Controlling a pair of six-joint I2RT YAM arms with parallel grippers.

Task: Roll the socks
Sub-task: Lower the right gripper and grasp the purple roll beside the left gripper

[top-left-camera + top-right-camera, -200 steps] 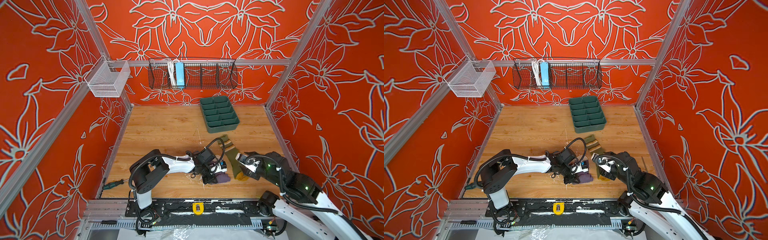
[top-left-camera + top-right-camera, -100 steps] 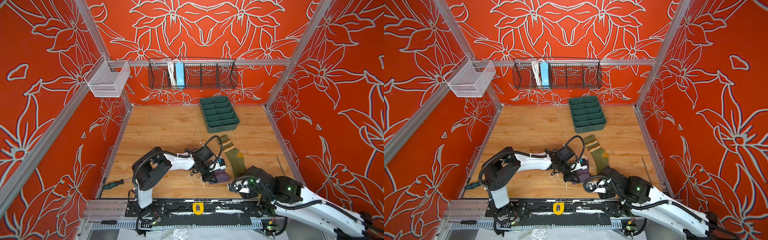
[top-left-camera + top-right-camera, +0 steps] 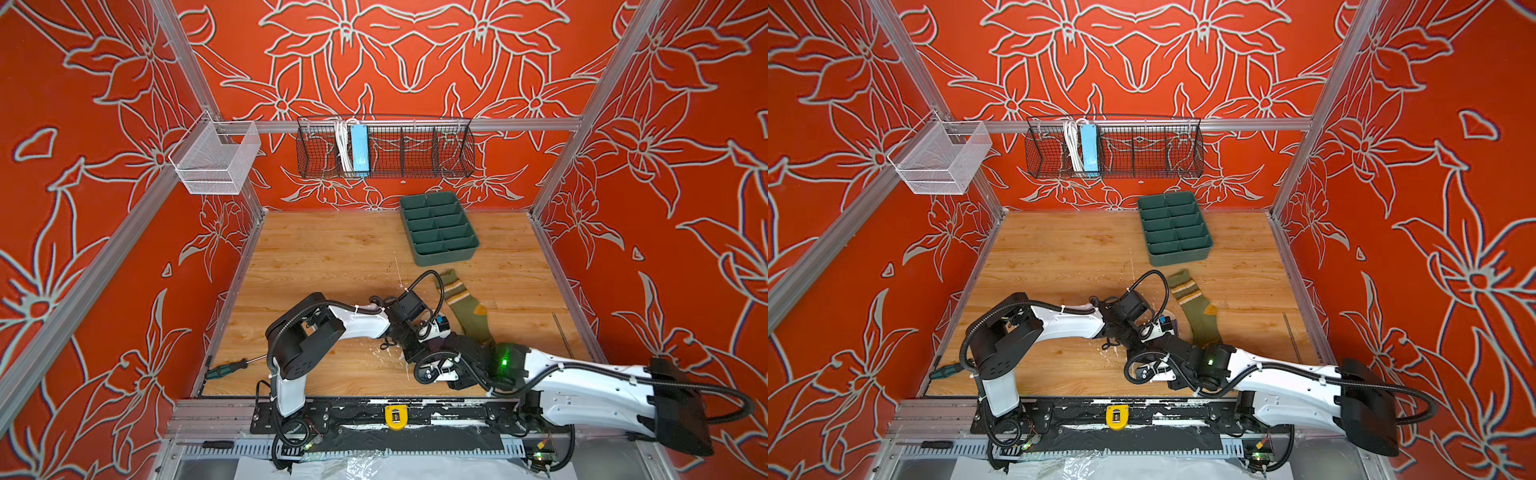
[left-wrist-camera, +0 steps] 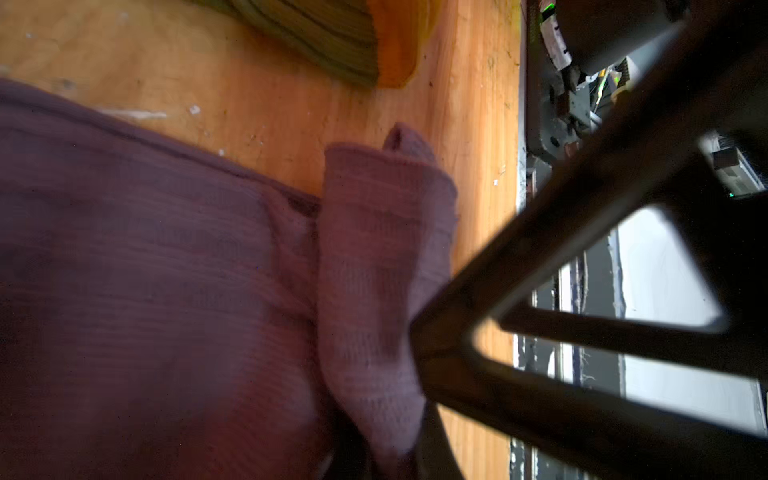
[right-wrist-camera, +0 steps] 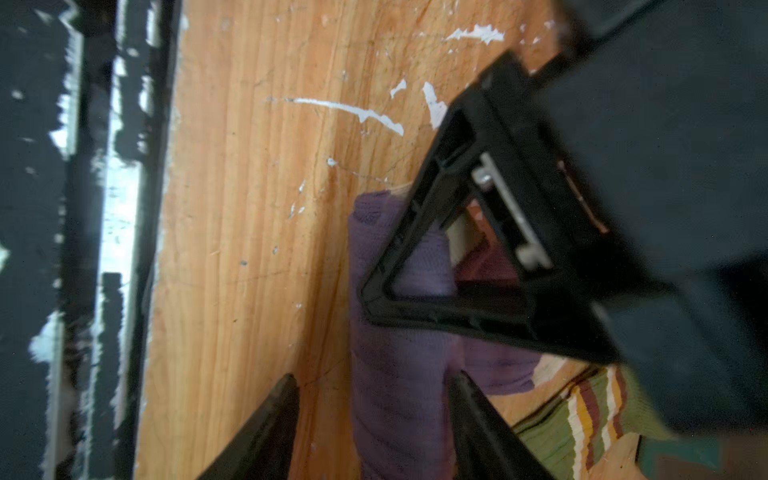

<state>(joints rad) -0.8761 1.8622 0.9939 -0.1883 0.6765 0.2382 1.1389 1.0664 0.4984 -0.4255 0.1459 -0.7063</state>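
The purple sock (image 5: 399, 399) lies partly rolled near the table's front edge, mostly hidden under both grippers in both top views. My left gripper (image 3: 432, 336) is shut on a fold of the purple sock (image 4: 365, 291). One of its triangular fingers (image 5: 436, 270) rests over the roll. My right gripper (image 5: 374, 376) is open and straddles the roll's end: one fingertip touches the fabric, while the other stands apart over bare wood. The olive green sock (image 3: 465, 305) lies flat just behind, its striped cuff toward the back.
A green divided tray (image 3: 440, 230) sits at the back right. On the walls hang a black wire basket (image 3: 386, 147) and a white mesh basket (image 3: 216, 160). A screwdriver (image 3: 226, 368) lies front left and a thin rod (image 3: 563, 334) at the right. The table's front rail (image 5: 104, 208) is close.
My right arm has swung away from the green sock's toe, come low along the front edge and reached the purple roll, its jaws narrowing. The left gripper has stayed shut on the purple sock.
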